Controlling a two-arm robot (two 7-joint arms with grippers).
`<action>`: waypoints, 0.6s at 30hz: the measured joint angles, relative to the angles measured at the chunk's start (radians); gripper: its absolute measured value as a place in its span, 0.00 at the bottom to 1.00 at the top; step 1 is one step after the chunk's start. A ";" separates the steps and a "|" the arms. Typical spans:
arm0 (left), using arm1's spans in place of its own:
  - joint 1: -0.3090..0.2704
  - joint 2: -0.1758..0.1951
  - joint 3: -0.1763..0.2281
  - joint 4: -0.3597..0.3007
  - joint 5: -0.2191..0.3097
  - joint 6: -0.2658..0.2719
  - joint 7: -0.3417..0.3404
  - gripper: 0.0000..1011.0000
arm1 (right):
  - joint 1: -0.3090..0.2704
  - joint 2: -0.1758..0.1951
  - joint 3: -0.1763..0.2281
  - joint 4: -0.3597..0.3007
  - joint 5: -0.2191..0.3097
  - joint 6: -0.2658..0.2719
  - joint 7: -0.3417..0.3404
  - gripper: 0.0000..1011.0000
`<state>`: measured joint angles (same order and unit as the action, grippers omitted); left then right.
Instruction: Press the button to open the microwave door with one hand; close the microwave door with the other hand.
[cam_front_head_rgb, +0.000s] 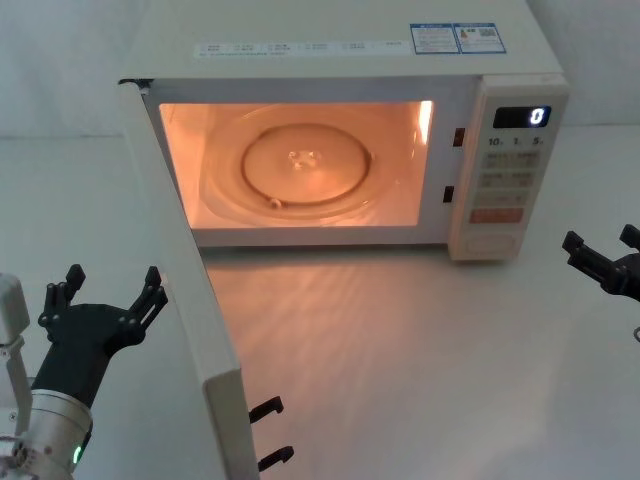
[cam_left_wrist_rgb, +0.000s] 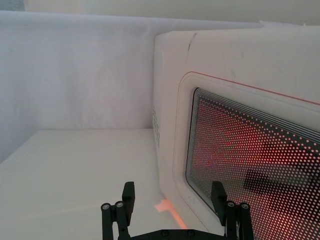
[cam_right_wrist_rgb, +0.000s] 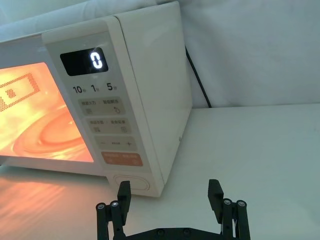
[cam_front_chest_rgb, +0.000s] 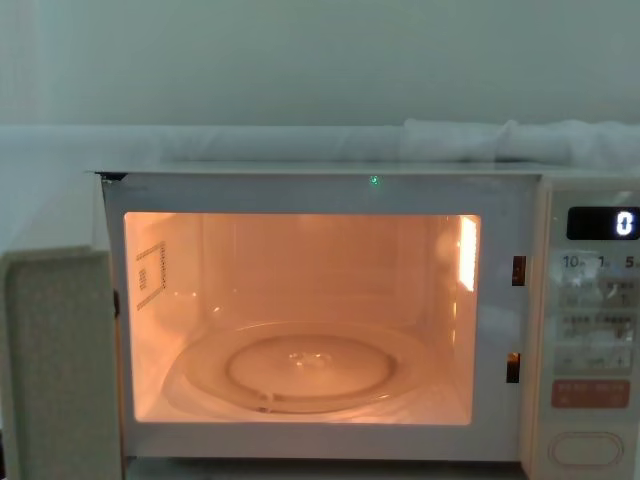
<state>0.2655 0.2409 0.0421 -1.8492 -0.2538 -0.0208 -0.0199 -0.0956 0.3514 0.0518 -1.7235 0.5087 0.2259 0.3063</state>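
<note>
Presently, the microwave door (cam_front_head_rgb: 180, 290) is swung fully open; the left gripper (cam_front_head_rgb: 108, 292) is spread just outside it, the right gripper (cam_front_head_rgb: 602, 252) spread, clear of the button (cam_right_wrist_rgb: 132, 183).

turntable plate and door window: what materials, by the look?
Turntable plate: likely clear glass, glossy; the cavity floor shows through it and its rim glints.
Microwave door window: a dark panel with a fine dot grid, probably perforated metal mesh behind glass or plastic; cannot tell which. The door frame looks like smooth cream plastic.

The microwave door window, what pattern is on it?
Tiny dots in a grid cover the microwave door window, clearest in the left wrist view.
</note>
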 joint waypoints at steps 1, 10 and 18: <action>0.000 0.000 0.000 0.000 0.000 0.000 0.000 0.99 | 0.000 0.000 0.000 0.000 0.000 0.000 0.000 0.99; 0.000 0.000 0.000 0.000 0.000 0.000 0.000 0.99 | 0.000 0.000 0.000 0.000 0.000 0.000 0.000 0.99; 0.000 0.000 0.000 0.000 0.000 0.000 0.000 0.99 | 0.000 0.000 0.000 0.000 0.000 0.000 0.000 0.99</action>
<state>0.2655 0.2409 0.0421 -1.8492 -0.2538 -0.0207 -0.0199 -0.0956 0.3514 0.0518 -1.7236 0.5089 0.2260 0.3063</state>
